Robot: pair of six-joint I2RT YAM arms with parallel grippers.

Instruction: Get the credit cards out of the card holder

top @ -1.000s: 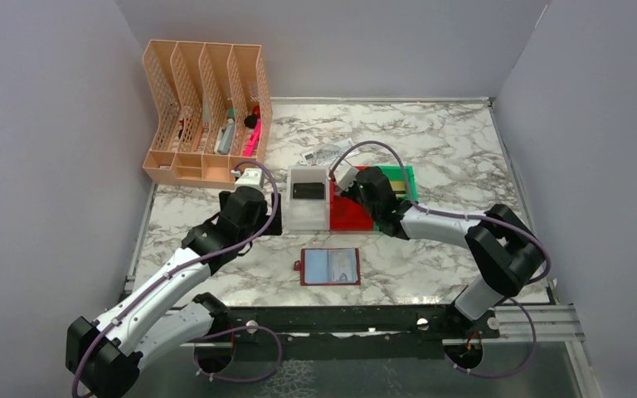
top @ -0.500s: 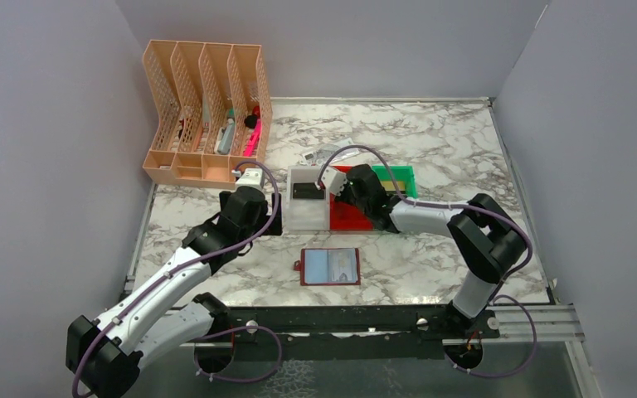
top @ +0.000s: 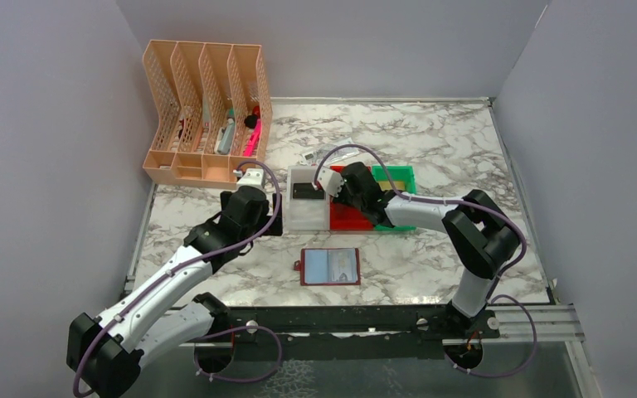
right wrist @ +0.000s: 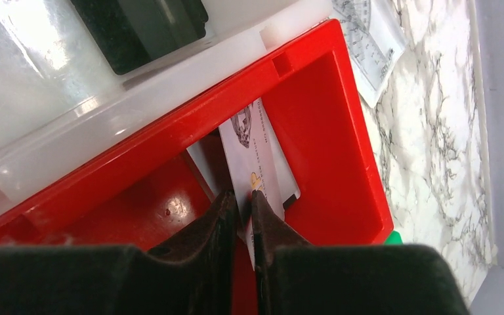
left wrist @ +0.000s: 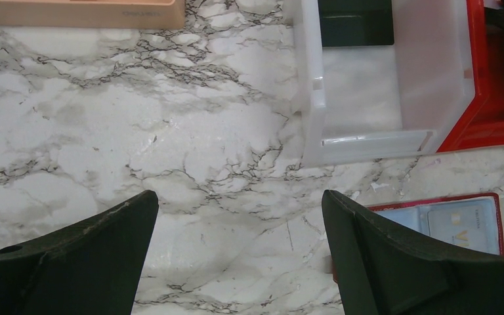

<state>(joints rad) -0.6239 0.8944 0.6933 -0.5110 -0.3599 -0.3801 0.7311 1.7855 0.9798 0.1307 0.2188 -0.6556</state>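
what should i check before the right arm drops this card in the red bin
1. Grip: right gripper opening around the pale card: not ok.
2. Card inside the red bin walls: ok.
3. Card's lower edge resting on the bin floor: cannot tell.
4. Other arm out of the way: left gripper open over the table beside the white bin: ok.
5. Card holder emptied: not ok, a pale card shows in a sleeve.

A pale printed card (right wrist: 261, 167) is loose between the slightly open right fingers (right wrist: 218, 222); the maroon wallet (top: 329, 266) lies open flat, well apart.
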